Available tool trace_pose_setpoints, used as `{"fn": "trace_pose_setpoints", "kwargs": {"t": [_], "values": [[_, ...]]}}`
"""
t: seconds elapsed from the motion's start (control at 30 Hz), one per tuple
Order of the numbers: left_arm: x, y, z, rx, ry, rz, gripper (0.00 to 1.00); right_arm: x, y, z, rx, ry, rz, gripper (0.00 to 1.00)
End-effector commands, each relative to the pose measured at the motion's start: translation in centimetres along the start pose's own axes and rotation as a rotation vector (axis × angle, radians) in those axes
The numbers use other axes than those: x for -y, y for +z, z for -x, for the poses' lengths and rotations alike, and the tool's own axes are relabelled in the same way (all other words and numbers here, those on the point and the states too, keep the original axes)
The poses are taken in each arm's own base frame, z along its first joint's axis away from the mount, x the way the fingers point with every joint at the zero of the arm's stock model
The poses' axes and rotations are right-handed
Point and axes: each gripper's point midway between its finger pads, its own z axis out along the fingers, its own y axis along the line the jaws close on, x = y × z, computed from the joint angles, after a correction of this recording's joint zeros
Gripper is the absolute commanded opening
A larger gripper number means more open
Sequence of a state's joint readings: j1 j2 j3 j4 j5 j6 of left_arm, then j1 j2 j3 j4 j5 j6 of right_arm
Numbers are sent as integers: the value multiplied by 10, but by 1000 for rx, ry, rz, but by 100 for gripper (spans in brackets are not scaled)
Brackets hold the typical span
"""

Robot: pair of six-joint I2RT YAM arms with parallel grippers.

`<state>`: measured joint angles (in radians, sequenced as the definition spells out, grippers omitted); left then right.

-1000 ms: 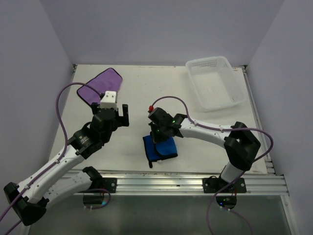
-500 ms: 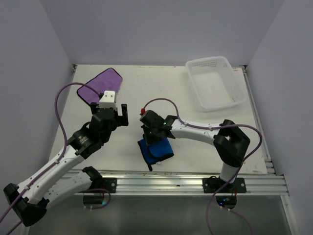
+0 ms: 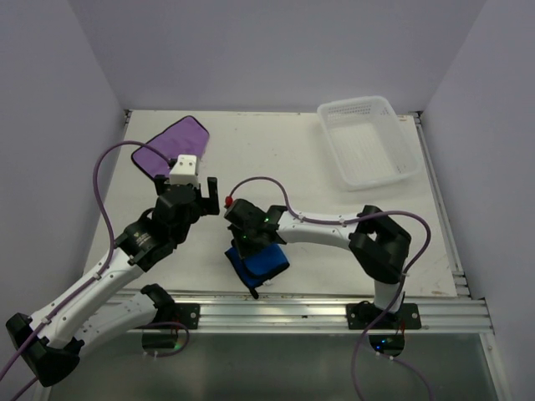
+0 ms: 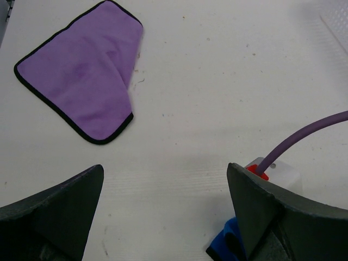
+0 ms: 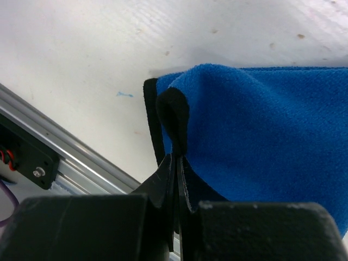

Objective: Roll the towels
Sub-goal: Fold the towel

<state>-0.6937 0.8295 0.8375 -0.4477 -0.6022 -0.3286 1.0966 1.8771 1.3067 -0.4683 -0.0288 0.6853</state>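
1. blue towel [image 3: 261, 264]: bright blue with black hem; folded into a thick bundle; positioned near front, left of centre; one hemmed corner pinched and raised.
2. purple towel [image 3: 171, 140]: purple with dark stitched hem; spread flat, one side folded over; positioned far left, well apart from blue towel.

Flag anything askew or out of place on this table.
The blue towel sits crumpled near the front edge, its dark hem pinched in the shut right fingers. The purple towel lies skewed at the far left with one side folded over. Nothing spilled or damaged shows.
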Motion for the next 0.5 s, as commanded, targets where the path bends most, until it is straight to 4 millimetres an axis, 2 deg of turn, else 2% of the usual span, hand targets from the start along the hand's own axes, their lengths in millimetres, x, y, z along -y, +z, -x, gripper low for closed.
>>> {"fn": "trace_pose_setpoints", "kwargs": {"t": [0.0,0.2,0.47], "values": [[-2,-1,9,34,-10,2,100,-22,-4,8,26,-41,35,0],[-2,-1,9,36,-9,1,100,-29,-3,1,15,-74,48,0],[-4,-2,10,38,-12,5,99,-29,13,-19,-15,-123,13,0]]}}
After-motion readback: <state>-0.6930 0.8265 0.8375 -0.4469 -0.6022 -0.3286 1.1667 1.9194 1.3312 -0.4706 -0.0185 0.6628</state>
